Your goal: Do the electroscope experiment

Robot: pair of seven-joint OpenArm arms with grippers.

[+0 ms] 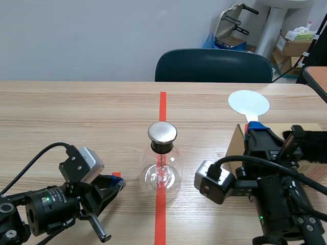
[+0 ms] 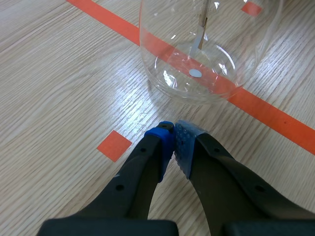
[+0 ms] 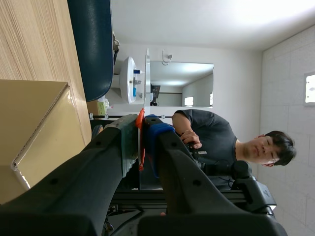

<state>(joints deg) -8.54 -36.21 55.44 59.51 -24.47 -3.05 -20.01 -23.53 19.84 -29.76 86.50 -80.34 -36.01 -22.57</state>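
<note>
The electroscope [image 1: 162, 163] is a clear glass flask with a metal cap [image 1: 162, 131]; it stands on the red tape line at mid-table. My left gripper [image 1: 118, 181] lies low on the table to its left, shut on nothing. In the left wrist view the flask [image 2: 206, 49] is just ahead of the shut gripper [image 2: 174, 132], apart from it. My right gripper [image 1: 251, 130] is raised at the right, shut on the red handle of a white round disc [image 1: 248, 103]. The right wrist view shows the disc [image 3: 147, 78] edge-on beyond the gripper [image 3: 141, 132].
A cardboard box [image 1: 236, 145] sits under the right gripper, with a dark fuzzy piece [image 1: 309, 145] on it at the far right. A dark chair [image 1: 213, 65] stands behind the table. In the right wrist view the box [image 3: 29, 123] and a person [image 3: 221, 140] appear.
</note>
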